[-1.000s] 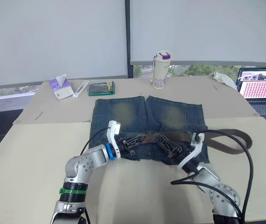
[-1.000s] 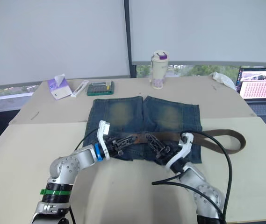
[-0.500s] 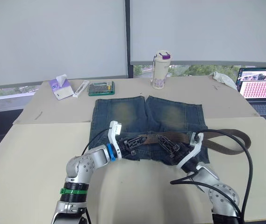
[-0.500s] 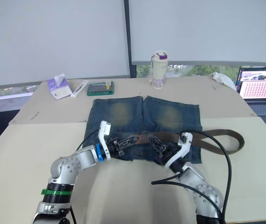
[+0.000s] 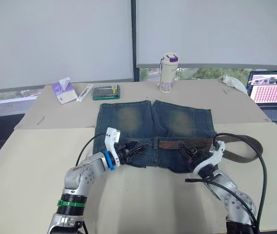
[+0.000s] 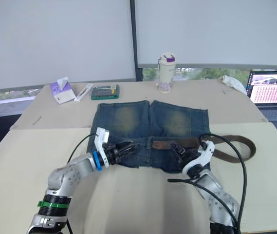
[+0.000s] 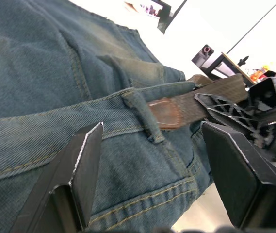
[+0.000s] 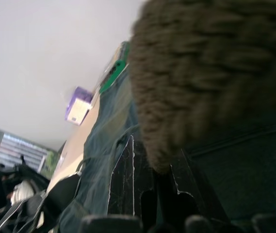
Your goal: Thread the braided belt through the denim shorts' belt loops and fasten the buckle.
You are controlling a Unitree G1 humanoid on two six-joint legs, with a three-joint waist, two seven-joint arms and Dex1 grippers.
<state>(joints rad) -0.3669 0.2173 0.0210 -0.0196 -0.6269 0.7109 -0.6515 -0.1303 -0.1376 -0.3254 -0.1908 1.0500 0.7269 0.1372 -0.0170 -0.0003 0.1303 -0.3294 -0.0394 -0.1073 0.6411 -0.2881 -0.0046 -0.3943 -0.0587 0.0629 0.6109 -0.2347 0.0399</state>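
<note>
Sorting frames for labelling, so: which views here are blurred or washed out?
Right wrist view: the braided belt sits very close, a soft, blurred brown mass. Left wrist view: denim shorts sharp, background blown out white. Eye views: evenly lit, sharp.

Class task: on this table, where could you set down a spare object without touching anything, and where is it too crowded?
Free: the near-left cream table, left of the dark blue denim shorts. Crowded: the waistband, where the left gripper, right gripper and dark brown braided belt meet.

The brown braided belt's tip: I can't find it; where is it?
In the left wrist view, the brown braided belt's tip sits on the blue denim shorts' waistband, against a denim belt loop.
</note>
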